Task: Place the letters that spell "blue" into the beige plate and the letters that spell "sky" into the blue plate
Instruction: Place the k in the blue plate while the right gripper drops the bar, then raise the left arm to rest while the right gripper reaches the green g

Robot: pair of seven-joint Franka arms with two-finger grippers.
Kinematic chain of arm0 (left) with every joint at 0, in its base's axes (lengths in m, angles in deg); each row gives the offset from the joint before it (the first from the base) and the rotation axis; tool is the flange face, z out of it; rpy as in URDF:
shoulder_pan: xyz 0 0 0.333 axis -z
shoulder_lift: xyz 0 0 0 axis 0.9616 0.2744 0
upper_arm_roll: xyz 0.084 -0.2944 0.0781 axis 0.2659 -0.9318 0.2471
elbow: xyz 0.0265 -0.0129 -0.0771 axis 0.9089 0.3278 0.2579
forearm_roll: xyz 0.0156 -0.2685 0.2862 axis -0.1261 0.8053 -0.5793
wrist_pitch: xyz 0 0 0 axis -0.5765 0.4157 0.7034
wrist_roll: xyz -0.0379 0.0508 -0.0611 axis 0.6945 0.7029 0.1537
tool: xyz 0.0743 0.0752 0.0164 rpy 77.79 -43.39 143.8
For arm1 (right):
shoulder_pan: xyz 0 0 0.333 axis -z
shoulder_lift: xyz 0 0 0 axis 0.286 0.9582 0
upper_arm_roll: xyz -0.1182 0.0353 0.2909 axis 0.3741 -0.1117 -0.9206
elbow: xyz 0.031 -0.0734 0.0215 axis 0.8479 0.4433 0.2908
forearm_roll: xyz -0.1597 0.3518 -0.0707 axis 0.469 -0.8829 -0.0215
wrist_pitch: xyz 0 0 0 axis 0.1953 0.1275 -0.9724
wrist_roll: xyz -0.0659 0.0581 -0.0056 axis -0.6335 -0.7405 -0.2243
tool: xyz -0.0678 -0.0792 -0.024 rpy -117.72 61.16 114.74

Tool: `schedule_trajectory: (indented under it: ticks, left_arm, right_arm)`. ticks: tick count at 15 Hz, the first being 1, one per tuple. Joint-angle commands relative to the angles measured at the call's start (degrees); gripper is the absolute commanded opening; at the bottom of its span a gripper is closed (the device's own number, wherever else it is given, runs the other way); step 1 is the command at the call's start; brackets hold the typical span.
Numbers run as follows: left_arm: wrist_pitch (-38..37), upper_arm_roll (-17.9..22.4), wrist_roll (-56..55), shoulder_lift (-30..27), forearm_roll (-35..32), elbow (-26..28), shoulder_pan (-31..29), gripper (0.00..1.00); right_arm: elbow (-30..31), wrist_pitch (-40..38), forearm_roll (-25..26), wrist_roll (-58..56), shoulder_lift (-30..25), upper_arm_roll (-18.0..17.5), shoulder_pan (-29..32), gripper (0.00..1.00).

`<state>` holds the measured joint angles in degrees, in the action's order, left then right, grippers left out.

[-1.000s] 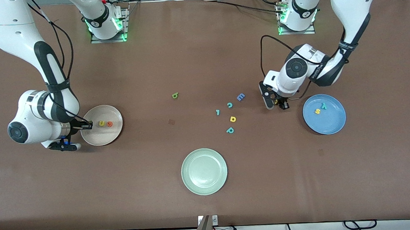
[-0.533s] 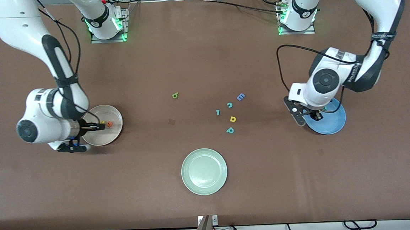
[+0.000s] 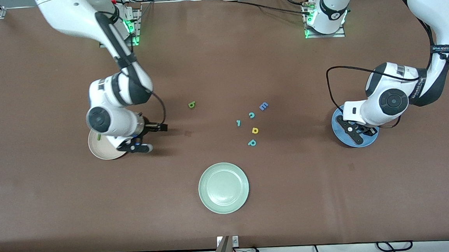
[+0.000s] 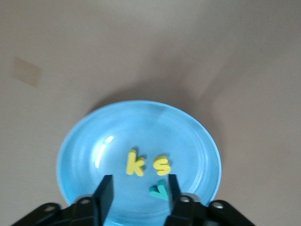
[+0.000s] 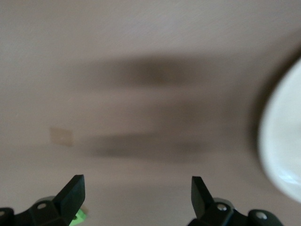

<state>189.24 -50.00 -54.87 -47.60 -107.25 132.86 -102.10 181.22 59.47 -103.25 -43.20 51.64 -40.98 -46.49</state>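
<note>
Lying flat in the round bright blue shallow plate (image 4: 141,155) are the yellow foam "k" (image 4: 135,164), the yellow foam "s" (image 4: 162,165) and the teal foam "y" (image 4: 159,190), so the "sky" set is judged complete. The left gripper (image 4: 139,193) is held just over this plate with its fingers parted and nothing between them, as fits a letter just let go.

At the right arm's end of the table, the round cream-beige shallow plate (image 3: 97,149) is largely hidden by the right arm; only a dark green straight-bar "l" (image 3: 99,137) is seen in it. The right gripper (image 5: 136,197) hangs over bare brown table beside that plate, spread wide and empty, probably bound for the green foam "b" (image 3: 191,104), which lies alone on the table toward the middle.

Left aside are the blue capital "E" (image 3: 263,106), other small teal and yellow letters, and the pale green plate (image 3: 223,188).

Lettering on the left arm's dark band is too small to be read with certainty.
</note>
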Motion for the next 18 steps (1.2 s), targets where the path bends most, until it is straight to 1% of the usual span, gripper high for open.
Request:
schedule_trajectory:
  ticks: [1,2,5,7,10,11,13,14,15,16,18]
  left_arm:
    - [-6.91,-1.55,-1.09,-0.58,-0.02,-5.96,1.48,1.00]
    - [-10.24,-2.52,-2.66,-0.58,1.63,-8.16,1.57,1.00]
    - [-18.43,-4.20,-12.57,-0.58,5.86,-14.75,2.27,1.00]
    - [-23.96,-4.29,-18.91,-0.58,6.04,-19.23,5.15,1.00]
    - [-32.49,-4.29,-27.61,-0.49,6.04,-27.40,10.34,1.00]
    - [-33.99,-4.20,-29.46,-0.32,6.04,-29.26,11.75,1.00]
    - [-34.45,-4.29,-32.63,-0.66,6.30,-30.15,12.12,1.00]
    - [-34.45,-4.11,-33.86,-0.66,7.78,-31.98,11.94,1.00]
    - [-34.19,-2.63,-35.09,-1.36,11.45,-34.18,12.37,1.00]
    - [-34.18,-0.44,-36.33,-2.67,13.75,-34.63,13.77,1.00]
    - [-34.10,7.18,-37.13,-5.92,19.11,-34.38,17.02,1.00]
  right_arm:
    - [9.71,9.60,-0.59,1.05,-3.70,0.57,-7.63,1.00]
    - [9.98,10.06,-0.68,1.22,-3.52,0.66,-9.66,1.00]
    - [10.34,9.80,-0.86,3.93,-3.52,0.57,-11.26,1.00]
    - [10.60,10.06,-0.94,4.91,-2.74,0.57,-12.66,1.00]
    - [10.52,10.15,-0.86,5.97,-1.59,0.57,-14.59,1.00]
    - [10.43,10.15,-0.94,6.06,-1.50,0.57,-15.56,1.00]
    - [10.16,10.41,-0.94,6.06,-0.98,0.57,-15.74,1.00]
    - [10.08,10.50,-0.86,6.06,-0.71,0.49,-15.83,1.00]
    - [10.07,10.68,-0.86,6.06,-0.62,0.48,-16.35,1.00]
    - [10.07,10.77,-0.86,5.88,-0.53,0.57,-17.05,0.97]
    - [9.64,10.94,-0.51,5.44,0.34,0.57,-17.24,0.88]
